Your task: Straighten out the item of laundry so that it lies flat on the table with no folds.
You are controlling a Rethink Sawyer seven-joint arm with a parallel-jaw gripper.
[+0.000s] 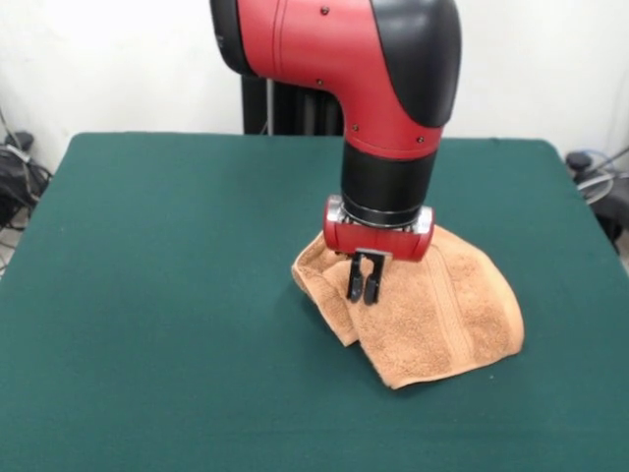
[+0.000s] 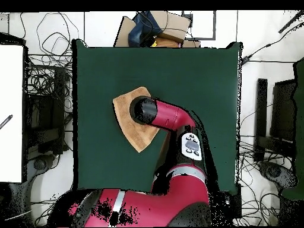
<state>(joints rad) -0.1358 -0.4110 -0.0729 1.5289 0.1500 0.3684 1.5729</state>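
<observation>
The claw is pointing down with its two fingers pressed close together, sitting over the folded left part of the towel — whether it is pinching cloth, I cannot tell. The towel is lying rumpled near the middle of the worktop, with wide green room on all sides.

Arm bent downward, fingers vertical, pressed together.

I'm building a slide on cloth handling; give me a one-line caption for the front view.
Sawyer's gripper, fingers close together, over a folded orange-tan towel on the green table.
</observation>
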